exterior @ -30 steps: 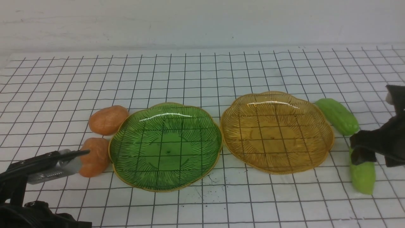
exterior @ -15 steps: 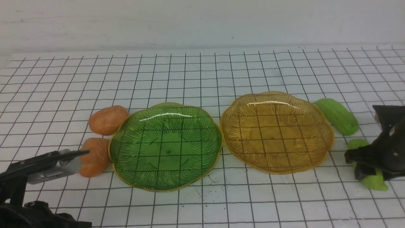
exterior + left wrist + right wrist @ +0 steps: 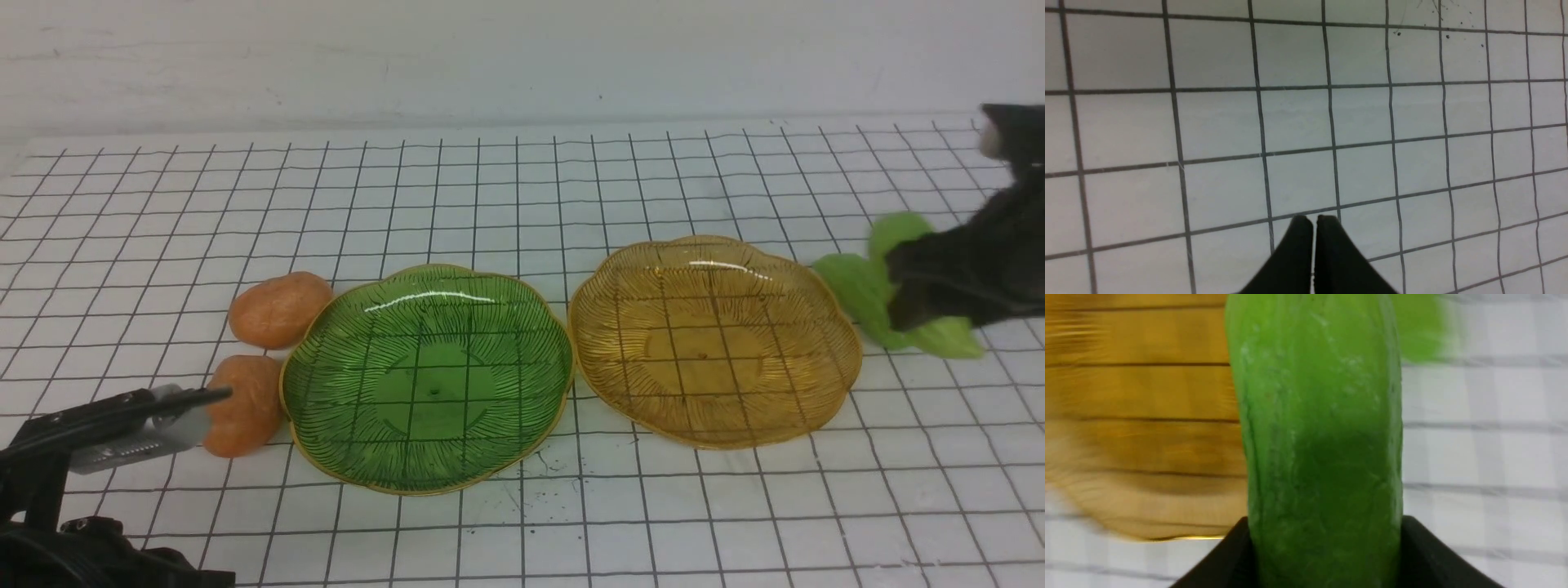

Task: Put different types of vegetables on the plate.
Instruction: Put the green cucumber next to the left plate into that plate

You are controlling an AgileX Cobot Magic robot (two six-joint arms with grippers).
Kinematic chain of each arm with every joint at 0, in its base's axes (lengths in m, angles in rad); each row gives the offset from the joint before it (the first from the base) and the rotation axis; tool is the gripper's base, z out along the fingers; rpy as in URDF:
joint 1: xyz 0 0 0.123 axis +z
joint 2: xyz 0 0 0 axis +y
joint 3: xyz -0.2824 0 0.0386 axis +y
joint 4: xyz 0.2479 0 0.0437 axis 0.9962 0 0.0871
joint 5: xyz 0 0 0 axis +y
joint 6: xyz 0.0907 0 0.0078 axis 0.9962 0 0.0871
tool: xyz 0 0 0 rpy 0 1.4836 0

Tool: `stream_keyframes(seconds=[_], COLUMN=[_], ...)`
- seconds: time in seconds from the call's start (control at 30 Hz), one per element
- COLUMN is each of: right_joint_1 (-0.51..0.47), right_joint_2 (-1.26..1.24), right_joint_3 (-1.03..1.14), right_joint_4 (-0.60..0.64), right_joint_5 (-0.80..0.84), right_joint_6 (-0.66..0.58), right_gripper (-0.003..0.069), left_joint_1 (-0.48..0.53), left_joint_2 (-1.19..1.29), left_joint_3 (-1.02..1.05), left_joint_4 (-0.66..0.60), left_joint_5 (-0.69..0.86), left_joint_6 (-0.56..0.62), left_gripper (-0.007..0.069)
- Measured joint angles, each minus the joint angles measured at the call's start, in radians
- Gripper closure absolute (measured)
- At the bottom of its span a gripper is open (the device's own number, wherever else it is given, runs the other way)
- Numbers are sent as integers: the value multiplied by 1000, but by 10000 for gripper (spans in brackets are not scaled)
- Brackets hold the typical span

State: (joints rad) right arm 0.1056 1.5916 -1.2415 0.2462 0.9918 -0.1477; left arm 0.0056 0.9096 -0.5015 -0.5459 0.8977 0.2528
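My right gripper (image 3: 900, 291) is shut on a light-green ridged gourd (image 3: 957, 340) and holds it in the air just right of the amber plate (image 3: 714, 339). In the right wrist view this gourd (image 3: 1323, 437) fills the gap between the black fingers (image 3: 1421, 547), with the amber plate (image 3: 1139, 416) beside it. A second green gourd (image 3: 849, 286) lies on the table at that plate's right rim, partly hidden by the held one. Two orange-brown potatoes (image 3: 280, 309) (image 3: 245, 404) rest left of the green plate (image 3: 429, 376). My left gripper (image 3: 216, 394) is shut and empty above the table in front of the plates; in its wrist view (image 3: 1314, 218) only the grid shows.
Both plates hold nothing and sit side by side, nearly touching, on a white table (image 3: 522, 188) marked with a black grid. A pale wall runs along the back. The left arm's dark wrist (image 3: 82, 547) fills the lower left corner.
My right gripper has closed on the front green gourd, lifted it off the table and carried it back toward the amber plate. The left arm has not moved.
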Motion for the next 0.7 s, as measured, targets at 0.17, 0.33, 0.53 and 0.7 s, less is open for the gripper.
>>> stream_keyframes(seconds=[0.17,0.33,0.53,0.7], right_joint_1=[136,210,217,217], right_joint_2=[88,194,247,247], right_joint_3=[-1,-1,-9,-86], right_joint_4=[117,81,58,-31], right_joint_5=[-109,-190,-195,-144], right_joint_6=[-120,-140,-136,-73], right_gripper=[286,286,93,-17], left_joint_1=[0,0,0,0], left_joint_2=[0,1,1,1], left_joint_3=[0,0,0,0], left_joint_4=[2,2,2,2], left_joint_5=[-11,-11,-11,-11], left_joint_6=[0,0,0,0], left_gripper=[631,631,631,631])
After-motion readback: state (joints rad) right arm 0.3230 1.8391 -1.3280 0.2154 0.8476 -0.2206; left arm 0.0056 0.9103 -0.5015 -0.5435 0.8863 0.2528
